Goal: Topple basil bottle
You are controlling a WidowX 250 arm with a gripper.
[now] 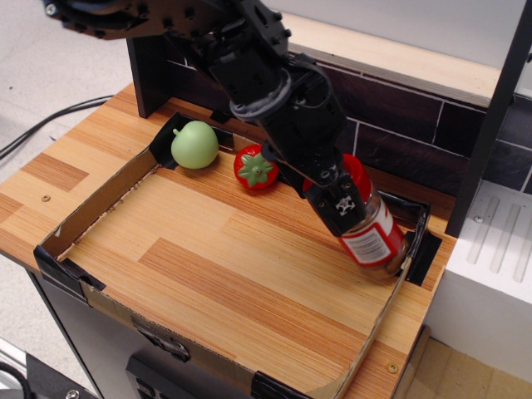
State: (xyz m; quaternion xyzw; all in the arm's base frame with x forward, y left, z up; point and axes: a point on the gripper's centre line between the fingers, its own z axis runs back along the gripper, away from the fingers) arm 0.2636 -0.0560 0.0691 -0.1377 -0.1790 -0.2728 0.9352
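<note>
Tilting steeply under the gripper (347, 208), the basil bottle (371, 235) leans with its red cap up toward the arm and its base down beside the cardboard wall (397, 287) at the far right corner of the tray. The gripper is clenched on the bottle's upper body, one black finger lying across the front of the jar just below the cap.

What could go wrong, as I judge it: the base sits right against or just short of that low wall, so if the gripper lets go here the bottle could prop itself on the cardboard edge and stay half-leaning instead of lying flat. It could also roll, being round, and come to rest against the black tape at the corner, or push the thin wall outward. A release from too high might let it bounce over the rim onto the wooden surface (50, 179) beyond.

The bottle itself is a clear cylindrical jar with brownish contents showing near the bottom, a red-and-white label with a barcode patch, and a wide red cap partly hidden behind the gripper
</note>
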